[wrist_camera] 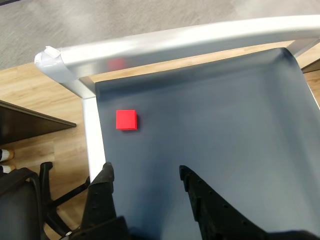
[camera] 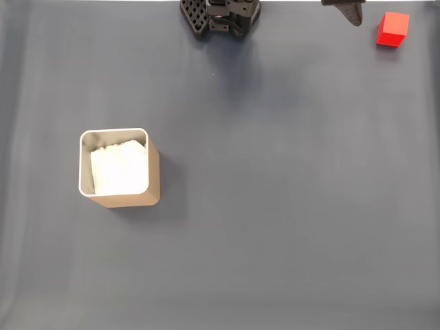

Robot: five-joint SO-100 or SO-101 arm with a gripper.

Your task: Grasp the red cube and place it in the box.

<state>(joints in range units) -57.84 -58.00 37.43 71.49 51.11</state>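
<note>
The red cube (camera: 392,29) lies on the dark blue mat at the far top right in the fixed view. In the wrist view the same red cube (wrist_camera: 126,120) sits near the mat's left edge, ahead of and apart from my gripper (wrist_camera: 146,172). The gripper is open, with nothing between its black fingers (wrist_camera: 104,186). One dark fingertip (camera: 350,12) pokes in at the top edge of the fixed view, just left of the cube. The box (camera: 155,180), tan with a pale rim and white lining, stands upright at the mat's left.
The arm's black base (camera: 220,17) sits at the top centre of the fixed view. In the wrist view a silver table frame (wrist_camera: 165,42) runs past the cube, with wooden floor and a black chair base (wrist_camera: 30,200) beyond the table's edge.
</note>
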